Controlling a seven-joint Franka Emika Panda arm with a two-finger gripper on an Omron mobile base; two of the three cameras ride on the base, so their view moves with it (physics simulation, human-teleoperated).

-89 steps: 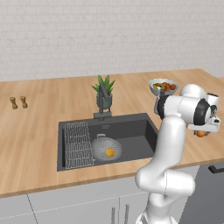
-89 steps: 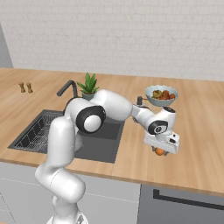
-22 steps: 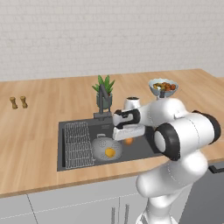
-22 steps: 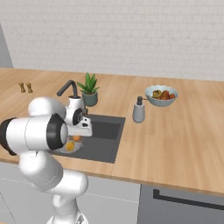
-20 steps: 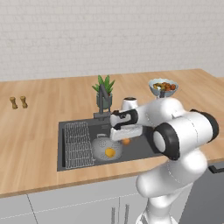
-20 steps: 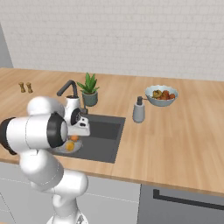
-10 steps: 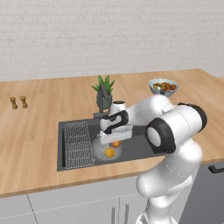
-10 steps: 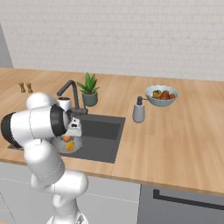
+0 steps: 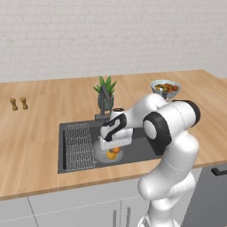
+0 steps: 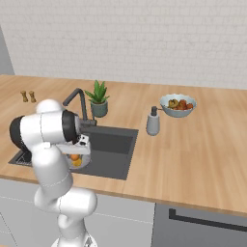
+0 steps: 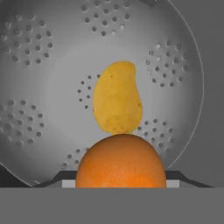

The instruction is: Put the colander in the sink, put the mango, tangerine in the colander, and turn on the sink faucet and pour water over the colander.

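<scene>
With the colander set in the sink and the mango lying inside it, the hand grips the tangerine just above, faucet untouched.

Hidden and cut-off items, sink area

Gripper: fingertips partly concealed behind tangerine, grip state readable as closed around it. Colander: rim cropped at hand-view edges; mostly blocked by arm in right base view. Mango: lower end overlapped by tangerine.
</scene>
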